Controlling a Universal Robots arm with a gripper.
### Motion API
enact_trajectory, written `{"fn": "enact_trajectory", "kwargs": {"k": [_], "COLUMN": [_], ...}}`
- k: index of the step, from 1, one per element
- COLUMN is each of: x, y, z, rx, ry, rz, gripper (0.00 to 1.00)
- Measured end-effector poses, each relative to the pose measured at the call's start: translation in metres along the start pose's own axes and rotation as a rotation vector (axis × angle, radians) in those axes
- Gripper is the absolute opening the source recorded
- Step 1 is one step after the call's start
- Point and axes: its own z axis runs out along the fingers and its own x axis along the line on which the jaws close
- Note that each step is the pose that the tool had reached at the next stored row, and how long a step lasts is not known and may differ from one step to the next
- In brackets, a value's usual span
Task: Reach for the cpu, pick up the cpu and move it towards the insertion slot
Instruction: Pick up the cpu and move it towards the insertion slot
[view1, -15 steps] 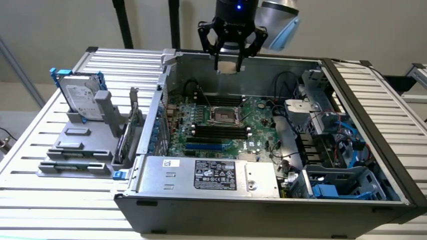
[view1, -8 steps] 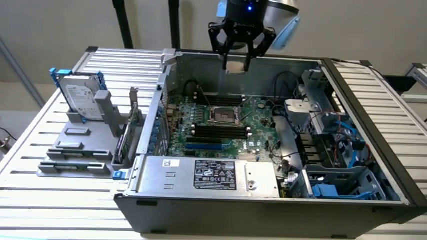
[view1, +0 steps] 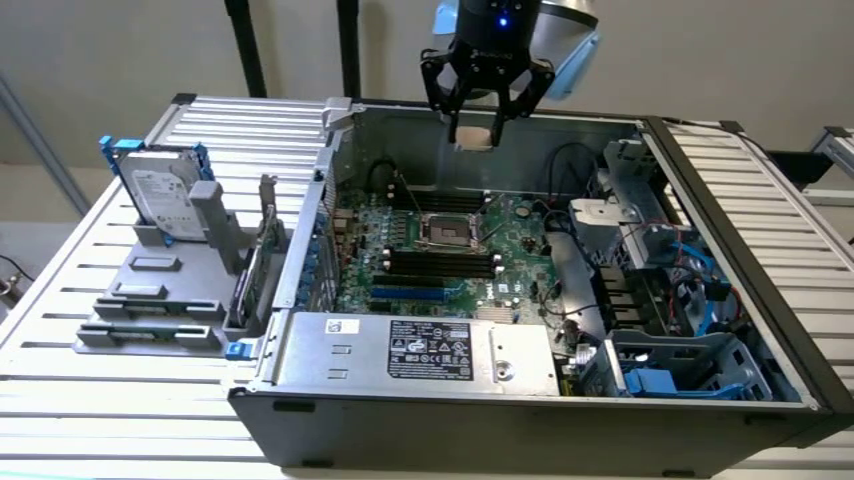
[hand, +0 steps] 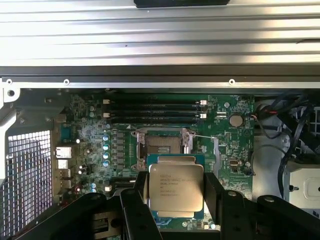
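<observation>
My gripper (view1: 477, 128) hangs high over the open computer case, near its back wall, shut on the cpu (view1: 474, 135), a small pale square between the black fingers. In the wrist view the cpu (hand: 176, 187) shows its silvery top with printed text, clamped by a finger on either side. The insertion slot (view1: 450, 232) lies on the green motherboard well below the gripper, a shiny metal frame with a dark centre. Seen from the wrist, the insertion slot (hand: 161, 146) sits just beyond the held chip.
An upright silver hard drive (view1: 166, 198) with blue rails stands on a grey fixture (view1: 147, 315) at the exterior view's left. Black memory slots (view1: 427, 262) lie beside the socket. A power supply (view1: 420, 350), cables and drive bays (view1: 687, 360) crowd the case's front and right.
</observation>
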Motion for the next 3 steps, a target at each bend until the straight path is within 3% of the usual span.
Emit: {"fn": "enact_trajectory", "kwargs": {"k": [3], "x": [0.0000], "y": [0.0000], "z": [0.0000], "rx": [0.0000], "ry": [0.0000], "rz": [0.000], "gripper": [0.55]}}
